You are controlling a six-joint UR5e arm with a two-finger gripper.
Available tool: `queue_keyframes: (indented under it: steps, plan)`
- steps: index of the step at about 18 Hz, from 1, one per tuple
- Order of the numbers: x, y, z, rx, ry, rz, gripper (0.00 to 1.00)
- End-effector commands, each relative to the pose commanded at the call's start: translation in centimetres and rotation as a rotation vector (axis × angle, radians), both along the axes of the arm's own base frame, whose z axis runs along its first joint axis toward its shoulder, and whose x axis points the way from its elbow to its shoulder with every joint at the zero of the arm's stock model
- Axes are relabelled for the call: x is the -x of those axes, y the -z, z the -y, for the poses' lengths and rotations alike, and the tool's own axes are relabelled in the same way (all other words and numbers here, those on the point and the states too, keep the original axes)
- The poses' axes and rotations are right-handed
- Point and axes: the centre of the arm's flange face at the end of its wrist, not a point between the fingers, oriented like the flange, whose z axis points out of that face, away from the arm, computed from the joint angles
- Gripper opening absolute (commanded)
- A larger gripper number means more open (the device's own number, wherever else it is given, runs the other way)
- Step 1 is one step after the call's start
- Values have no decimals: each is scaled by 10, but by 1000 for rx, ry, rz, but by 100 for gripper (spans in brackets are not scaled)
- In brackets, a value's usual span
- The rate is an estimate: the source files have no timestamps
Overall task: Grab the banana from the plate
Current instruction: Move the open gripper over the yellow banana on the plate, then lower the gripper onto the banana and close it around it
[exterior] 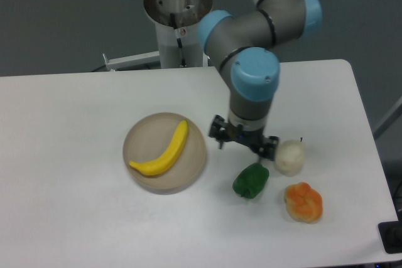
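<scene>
A bright yellow curved banana [164, 152] lies diagonally on a round beige plate [143, 137] at the middle of the white table. My gripper [243, 140] hangs to the right of the plate, clear of the rim, above the table. I see it from above; its fingers stick out on either side of the wrist and nothing shows in them. It is apart from the banana.
A green pepper [251, 180], a white onion-like bulb [290, 157] and a lumpy orange fruit [304, 202] lie right of the plate, just below and beside the gripper. The robot base [179, 23] stands at the table's far edge.
</scene>
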Motion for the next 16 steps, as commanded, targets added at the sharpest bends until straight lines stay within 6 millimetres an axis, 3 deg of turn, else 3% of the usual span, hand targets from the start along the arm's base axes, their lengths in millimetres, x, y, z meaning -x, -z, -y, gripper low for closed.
queue_keyframes:
  steps: [9,16]
  plan:
    - [-76,60,19,-4,25,-19,100]
    - [-106,86,23,6,20,-17,100]
